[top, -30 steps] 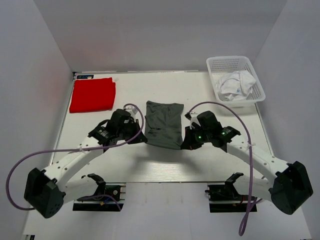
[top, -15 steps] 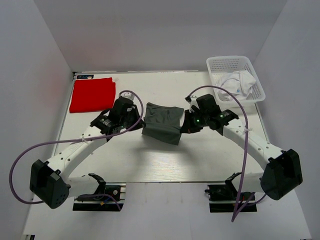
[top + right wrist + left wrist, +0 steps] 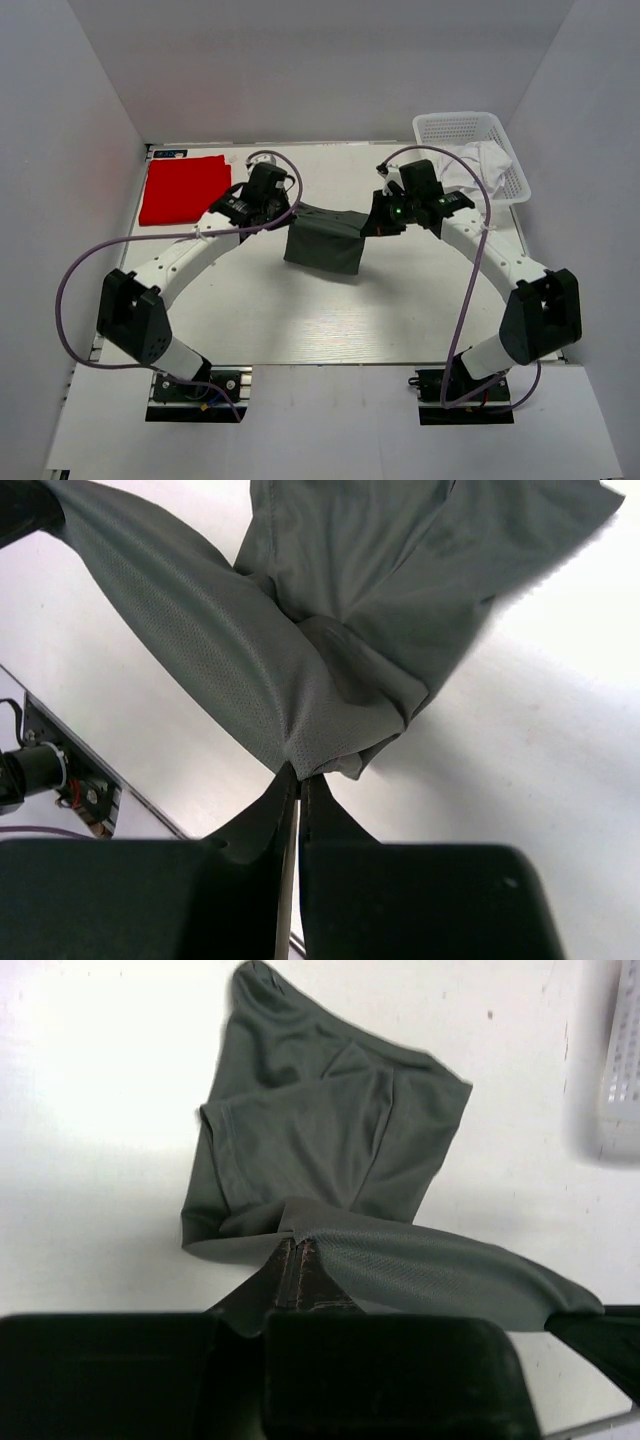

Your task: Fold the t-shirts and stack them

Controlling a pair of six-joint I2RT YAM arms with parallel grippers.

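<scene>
Grippers on both arms pinch the same dark grey-green t-shirt (image 3: 325, 242) near the middle of a white table (image 3: 400, 310). The left gripper (image 3: 287, 208) is clenched on one upper corner of the cloth and the right gripper (image 3: 371, 224) is clenched on the other. The edge between them is stretched into a nearly straight line, lifted off the table. The rest of the shirt hangs from that edge toward the near side, with its lower part resting on the tabletop.

In the left wrist view, the fingertips (image 3: 285, 1280) are pressed together on a fold of the fine-mesh fabric, and the shirt's body lies rumpled on the table beyond them. In the right wrist view, the fingers (image 3: 262, 825) are closed in the same way on a bunched corner.

A bright red t-shirt (image 3: 184, 189) lies folded flat at the far left corner of the table, right beside the left arm. At the far right corner stands a white plastic mesh basket (image 3: 450, 120) holding a crumpled white t-shirt (image 3: 490, 158).
</scene>
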